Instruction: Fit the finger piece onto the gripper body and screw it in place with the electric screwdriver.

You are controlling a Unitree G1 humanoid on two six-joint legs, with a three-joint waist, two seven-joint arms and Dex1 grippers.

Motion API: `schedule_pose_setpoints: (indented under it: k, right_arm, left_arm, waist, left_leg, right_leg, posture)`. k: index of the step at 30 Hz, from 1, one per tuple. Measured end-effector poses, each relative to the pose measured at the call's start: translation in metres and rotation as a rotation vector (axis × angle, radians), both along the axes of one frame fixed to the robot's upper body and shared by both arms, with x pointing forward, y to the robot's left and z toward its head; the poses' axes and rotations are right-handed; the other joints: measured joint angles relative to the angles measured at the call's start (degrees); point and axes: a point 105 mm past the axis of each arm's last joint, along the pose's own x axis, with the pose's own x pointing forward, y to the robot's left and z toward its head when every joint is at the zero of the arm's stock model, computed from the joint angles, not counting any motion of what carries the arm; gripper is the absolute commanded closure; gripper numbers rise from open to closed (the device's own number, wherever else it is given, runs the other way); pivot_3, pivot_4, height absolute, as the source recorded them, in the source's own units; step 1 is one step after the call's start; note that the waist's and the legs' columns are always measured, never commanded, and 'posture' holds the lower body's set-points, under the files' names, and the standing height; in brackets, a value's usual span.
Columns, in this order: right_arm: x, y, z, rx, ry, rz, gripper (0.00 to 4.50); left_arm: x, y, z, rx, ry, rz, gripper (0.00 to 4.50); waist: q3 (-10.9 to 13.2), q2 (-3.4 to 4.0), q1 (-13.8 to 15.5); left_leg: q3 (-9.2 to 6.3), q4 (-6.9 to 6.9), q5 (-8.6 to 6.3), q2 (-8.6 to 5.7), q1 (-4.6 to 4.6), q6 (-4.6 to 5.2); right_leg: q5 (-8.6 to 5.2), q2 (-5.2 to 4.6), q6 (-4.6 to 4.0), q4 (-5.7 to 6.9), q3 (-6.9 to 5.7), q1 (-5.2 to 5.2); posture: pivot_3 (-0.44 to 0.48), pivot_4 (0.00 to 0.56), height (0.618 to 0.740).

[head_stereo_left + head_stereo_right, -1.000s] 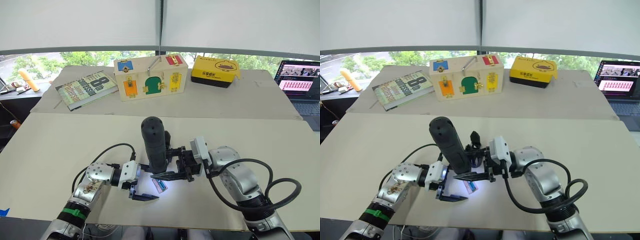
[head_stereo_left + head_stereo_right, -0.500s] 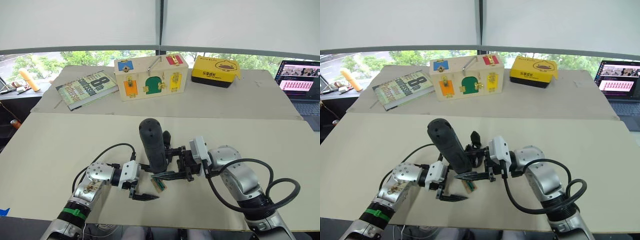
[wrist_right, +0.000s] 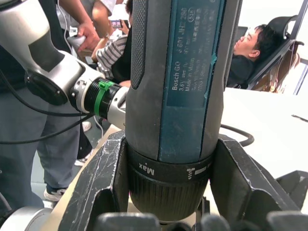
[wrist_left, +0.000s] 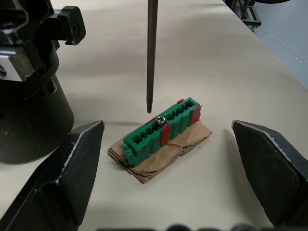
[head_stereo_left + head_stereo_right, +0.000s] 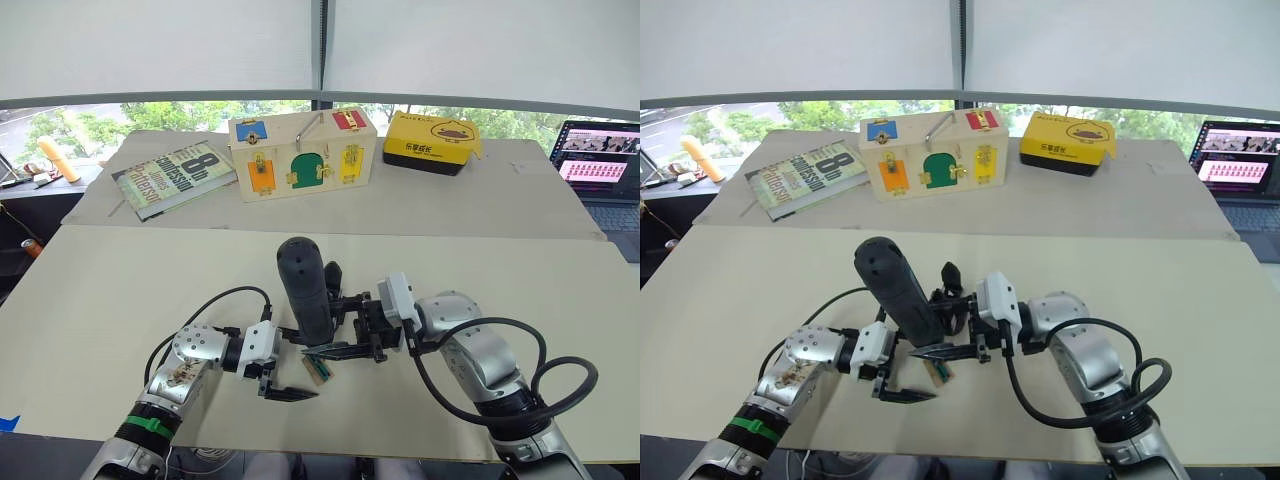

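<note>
Head views first: the right gripper (image 5: 352, 338) was clamped around the electric screwdriver (image 5: 303, 290), upright at centre frame. Its white tip light, shining a second ago, was out, and the tool had barely shifted. I'd judge the screw pickup was pausing, not driving. The left gripper (image 5: 283, 380) sat just below, fingers apart.

Left wrist view: the bit (image 4: 151, 53) hung just above a screw (image 4: 161, 119) standing in the green holder (image 4: 161, 127) at centre, not touching. The gripper body (image 4: 29, 72) filled the upper left.

Right wrist view: both fingers (image 3: 103, 178) pinched the screwdriver's barrel. I couldn't pick out the loose finger piece.
</note>
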Motion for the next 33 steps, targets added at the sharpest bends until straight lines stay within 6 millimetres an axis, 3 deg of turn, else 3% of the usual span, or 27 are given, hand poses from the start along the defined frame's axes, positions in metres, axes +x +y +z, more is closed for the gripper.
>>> schedule_pose_setpoints:
  k: [10,33]
  right_arm:
    - [-0.003,0.003,0.015,0.076,0.018,0.015,2.55]
    - [0.001,0.003,0.004,0.035,0.039,-0.010,2.55]
  left_arm:
    - [0.000,0.000,0.000,0.000,0.000,0.000,0.01]
    - [0.000,0.000,0.001,0.001,0.000,-0.001,0.01]
  waist:
    - [0.0,0.00,0.0]
    - [0.0,0.01,0.0]
  left_leg:
    - [-0.04,0.00,0.00,0.00,-0.02,0.01]
    - [-0.06,0.00,0.00,0.00,-0.07,0.02]
  right_leg:
    - [0.01,-0.05,0.01,-0.01,-0.01,-0.01]
    - [0.01,-0.04,0.02,-0.03,-0.02,-0.03]
  posture:
    - [0.000,0.150,0.740]
    - [0.000,0.150,0.740]
